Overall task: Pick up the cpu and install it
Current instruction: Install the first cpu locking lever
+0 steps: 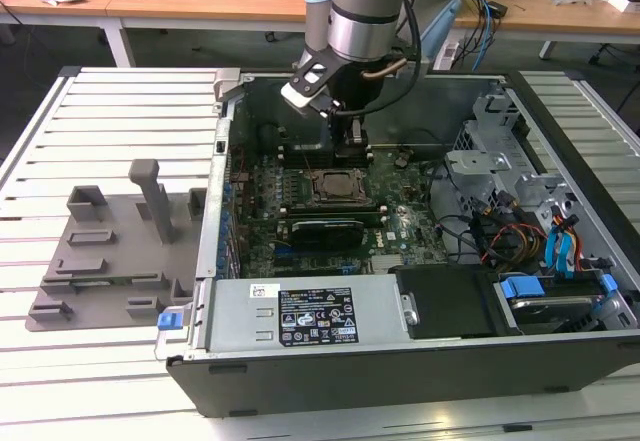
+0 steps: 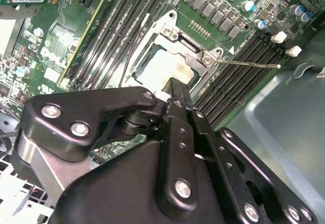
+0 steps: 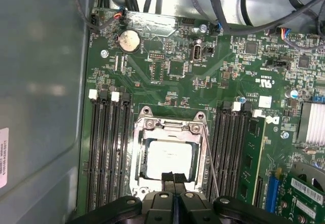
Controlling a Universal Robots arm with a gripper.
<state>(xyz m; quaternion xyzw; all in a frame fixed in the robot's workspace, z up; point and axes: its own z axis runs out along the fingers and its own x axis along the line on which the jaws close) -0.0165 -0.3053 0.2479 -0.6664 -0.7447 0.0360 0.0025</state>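
Observation:
The cpu is a pale silver-grey square lying flat inside the metal-edged socket frame on the green motherboard; the second wrist view shows the cpu there too. My gripper hangs just above the chip's edge, its two black fingers pressed together with nothing between them. In the exterior view my gripper reaches down into the open computer case, right over the socket frame.
Black memory slots flank the socket on both sides. A thin socket lever wire runs beside the frame. A long black graphics card lies near the socket. A grey fixture stands on the slatted table at the exterior view's left.

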